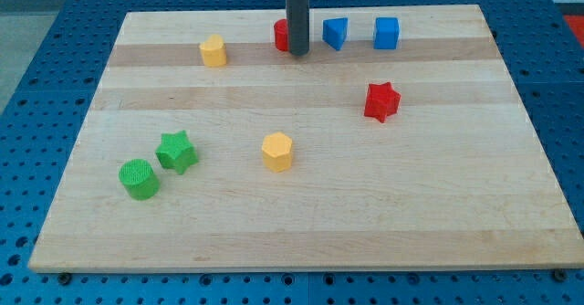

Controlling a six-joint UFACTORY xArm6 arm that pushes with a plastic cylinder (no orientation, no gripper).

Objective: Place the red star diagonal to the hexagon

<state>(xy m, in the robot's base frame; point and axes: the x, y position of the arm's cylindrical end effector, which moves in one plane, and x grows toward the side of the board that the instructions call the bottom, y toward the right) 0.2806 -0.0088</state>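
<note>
a: one red star (382, 101) matters here, and it sits on the view's right half of the table (301, 223), well apart from the yellow hexagon (277, 152), which lies lower and further to the view's left, near the middle.

b: where's my tip (297, 54)?

a: up near the view's top edge, touching or just beside a red cylinder (282, 35) that the rod partly hides. two blue blocks stand to its right, one wedge-like (335, 33), one squarer (386, 33). the tip is well apart from the star.

b: and the claw, apart or together?

a: there's no claw on this arm, only the rod, so nothing opens or shuts.

b: how will the star handle?

a: i judge it light, stiff and fairly slick on the smooth wood, likely a small plastic piece. it should slide easily, but its points make it prone to spinning if pushed off-centre.

b: so where do i meet it?

a: no taking hold, only pushing. i'd set the tip into a notch between two points on the side away from the hexagon, so the push runs through its middle.

b: anything in the way?

a: not much. the yellow block (213, 51) at upper left, the green star (177, 152) and the green cylinder (139, 179) all lie far off.
</note>
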